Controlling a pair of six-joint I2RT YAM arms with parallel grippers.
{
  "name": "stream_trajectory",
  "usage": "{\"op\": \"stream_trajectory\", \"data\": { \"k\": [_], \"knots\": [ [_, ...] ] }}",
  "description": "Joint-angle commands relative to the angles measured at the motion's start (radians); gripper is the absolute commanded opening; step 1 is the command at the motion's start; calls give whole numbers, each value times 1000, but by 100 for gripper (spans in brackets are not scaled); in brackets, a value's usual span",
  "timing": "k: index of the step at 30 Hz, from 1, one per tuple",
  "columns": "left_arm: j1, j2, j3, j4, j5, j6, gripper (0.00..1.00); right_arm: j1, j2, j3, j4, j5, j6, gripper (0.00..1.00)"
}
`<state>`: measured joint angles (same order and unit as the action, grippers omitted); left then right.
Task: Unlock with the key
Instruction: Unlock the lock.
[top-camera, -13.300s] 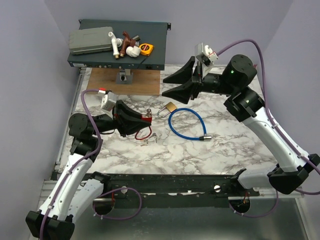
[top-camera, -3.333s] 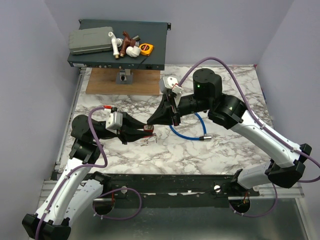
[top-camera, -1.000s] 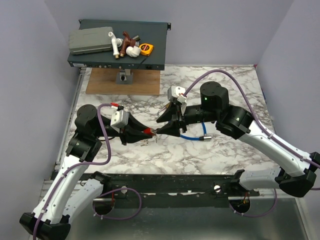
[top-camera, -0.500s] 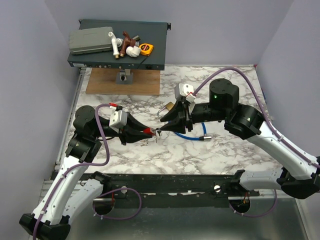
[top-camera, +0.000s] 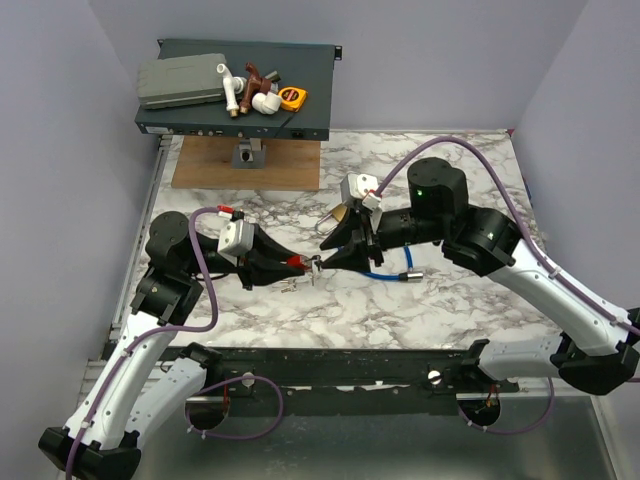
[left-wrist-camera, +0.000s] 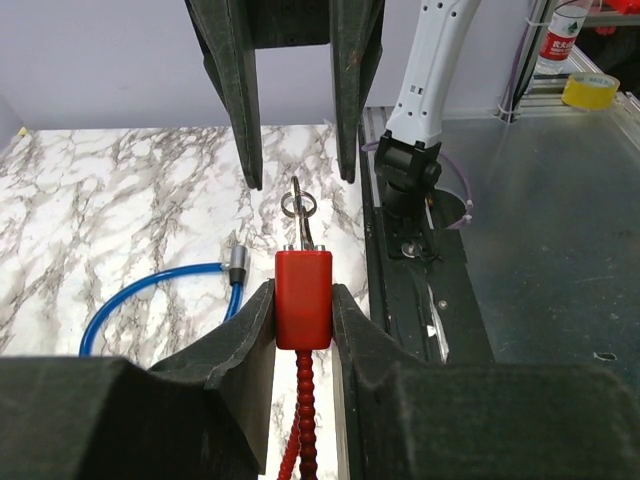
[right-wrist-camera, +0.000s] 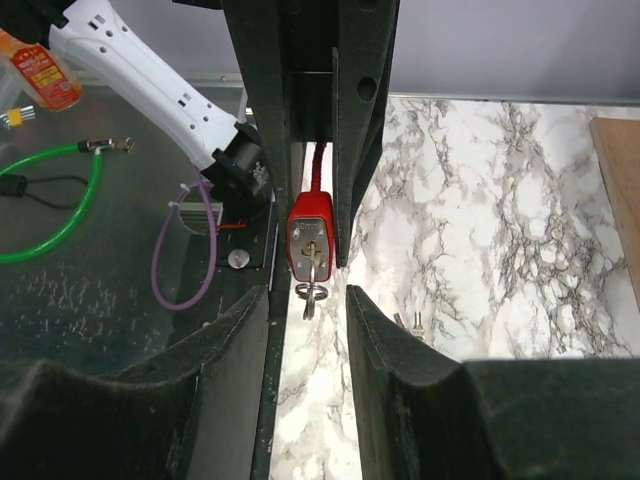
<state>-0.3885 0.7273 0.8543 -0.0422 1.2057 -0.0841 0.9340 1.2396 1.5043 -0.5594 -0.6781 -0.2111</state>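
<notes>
My left gripper (top-camera: 292, 265) (left-wrist-camera: 303, 295) is shut on a small red lock body (left-wrist-camera: 303, 298) with a red beaded cord hanging below it, held above the marble table. A tiny silver key (left-wrist-camera: 298, 215) with a ring sticks out of the lock's keyhole face; it also shows in the right wrist view (right-wrist-camera: 310, 290). My right gripper (top-camera: 325, 253) (right-wrist-camera: 308, 330) is open. Its fingers (left-wrist-camera: 238, 110) stand on either side of the key's ring without touching it.
A blue cable lock (top-camera: 385, 270) lies on the marble under my right wrist. A brass padlock (top-camera: 341, 212) is partly hidden behind it. Loose small keys (top-camera: 290, 284) lie below the left gripper. A dark tray (top-camera: 310, 110) of parts stands at the back.
My right arm came over from the back right to face the left gripper. In the last half second its wrist shifted slightly left. The left gripper still holds the red lock.
</notes>
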Motion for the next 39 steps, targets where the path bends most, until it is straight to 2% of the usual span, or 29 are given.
{"op": "stream_trajectory", "data": {
  "k": [1, 13, 20, 31, 39],
  "knots": [
    [-4, -8, 5, 67, 21, -20, 0, -1, 16, 27, 34, -21, -12, 39],
    [-4, -14, -6, 80, 25, -28, 0, 0, 30, 49, 39, -44, -13, 27],
    [-3, -20, -6, 80, 20, -31, 0, -1, 39, 71, 18, -53, -24, 11],
    [-4, -23, -9, 93, 20, -41, 0, -1, 43, 62, 18, -50, -24, 10],
    [-4, -25, -9, 97, 11, -42, 0, -1, 50, 52, 18, -67, -20, 4]
  ]
}}
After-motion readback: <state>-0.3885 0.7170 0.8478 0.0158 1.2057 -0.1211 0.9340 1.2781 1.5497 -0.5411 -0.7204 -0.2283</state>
